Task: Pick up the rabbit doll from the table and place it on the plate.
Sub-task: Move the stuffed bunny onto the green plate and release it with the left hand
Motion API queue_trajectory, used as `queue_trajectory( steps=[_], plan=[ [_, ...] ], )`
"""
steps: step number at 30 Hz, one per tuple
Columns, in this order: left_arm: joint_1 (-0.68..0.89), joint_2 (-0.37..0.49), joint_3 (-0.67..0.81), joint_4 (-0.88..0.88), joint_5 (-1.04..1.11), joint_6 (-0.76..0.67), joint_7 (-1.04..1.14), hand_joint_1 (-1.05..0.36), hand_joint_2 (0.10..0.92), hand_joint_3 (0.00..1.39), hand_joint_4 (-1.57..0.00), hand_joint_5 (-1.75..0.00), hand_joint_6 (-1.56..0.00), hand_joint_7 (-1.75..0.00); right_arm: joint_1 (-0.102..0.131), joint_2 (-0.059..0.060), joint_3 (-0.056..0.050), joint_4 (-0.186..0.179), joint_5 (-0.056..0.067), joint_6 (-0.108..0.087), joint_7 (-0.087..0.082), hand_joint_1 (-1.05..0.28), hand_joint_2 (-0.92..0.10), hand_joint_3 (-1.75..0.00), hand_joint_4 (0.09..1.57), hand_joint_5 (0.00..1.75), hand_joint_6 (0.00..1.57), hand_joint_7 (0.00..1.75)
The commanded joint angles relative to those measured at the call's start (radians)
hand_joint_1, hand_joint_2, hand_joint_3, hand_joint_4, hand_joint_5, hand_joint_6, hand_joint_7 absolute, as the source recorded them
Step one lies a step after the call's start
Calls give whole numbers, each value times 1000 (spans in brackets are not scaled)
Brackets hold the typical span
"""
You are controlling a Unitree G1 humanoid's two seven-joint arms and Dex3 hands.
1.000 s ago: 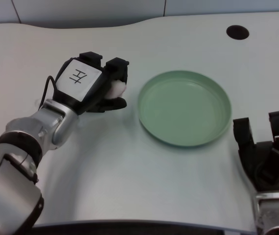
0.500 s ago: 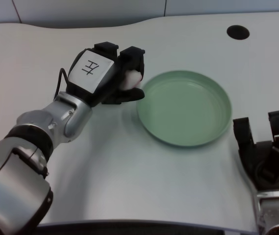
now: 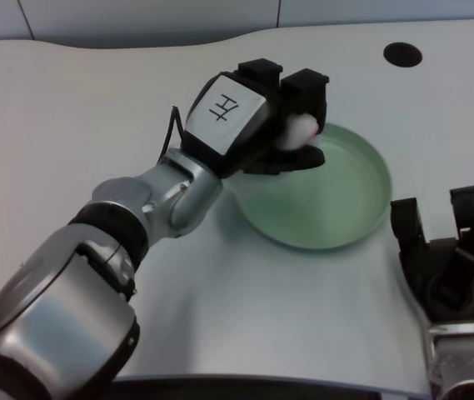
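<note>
Head view is showing the left hand (image 3: 253, 121) now hanging over the green plate's (image 3: 361, 208) ten o'clock edge, having travelled there from the bare tabletop (image 3: 78, 108) on the left within the last second. Its fingers (image 3: 303, 92) are gripping the white rabbit doll (image 3: 296, 131), which is peeking out between them above the plate. Carrying is nearly finished; lowering and letting go are remaining.

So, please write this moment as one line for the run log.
phase: carry | left hand: holds small white rabbit doll | position: over round green plate | released: no
</note>
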Motion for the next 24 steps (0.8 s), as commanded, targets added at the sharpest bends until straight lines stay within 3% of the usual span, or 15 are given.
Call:
queue_trajectory(
  steps=[1, 5, 8, 10, 18, 19, 20, 21, 24],
  plan=[
    [-25, -36, -30, -1, 22, 11, -18, -440, 921, 263, -842, -1746, -601, -1746, 35, 32, -3, 1, 1, -13, -4, -581, -921, -179, 801, 1746, 603, 1745],
    [-27, -42, -43, 0, 29, 20, -10, -449, 921, 248, -841, -1746, -603, -1746, 38, 36, -3, -5, 2, -13, -9, -584, -921, -157, 811, 1746, 610, 1746],
    [-26, -61, -89, 3, 72, 36, 24, -465, 921, 296, -852, -1746, -611, -1746, 57, 50, -6, -19, 8, -33, 16, -590, -921, -168, 803, 1746, 599, 1745],
    [-25, -65, -102, 6, 81, 51, 27, -481, 921, 300, -831, -1746, -602, -1746, 65, 52, -8, -22, 14, -27, 30, -594, -921, -169, 791, 1746, 591, 1744],
    [-24, -64, -119, 10, 82, 72, 4, -552, 921, 348, -774, -1746, -571, -1731, 74, 57, -13, -26, 21, -19, 46, -594, -921, -162, 781, 1746, 597, 1732],
    [-24, -62, -118, 14, 78, 86, -35, -632, 921, 420, -540, -1271, -523, -1053, 74, 58, -14, -25, 21, -22, 52, -586, -921, -182, 775, 1746, 589, 1740],
    [-24, -61, -116, 15, 75, 96, -64, -696, 921, 479, -392, -952, -483, -607, 74, 58, -15, -24, 21, -24, 56, -583, -921, -190, 773, 1746, 587, 1743],
    [-22, -61, -109, 16, 65, 102, -93, -747, 921, 522, -284, -731, -443, -308, 74, 59, -16, -23, 20, -29, 57, -582, -921, -196, 771, 1746, 587, 1745],
    [-18, -60, -81, 11, 33, 94, -151, -834, 921, 549, -114, -517, -323, -60, 73, 59, -16, -20, 18, -30, 59, -585, -921, -217, 767, 1746, 579, 1746]
  ],
)
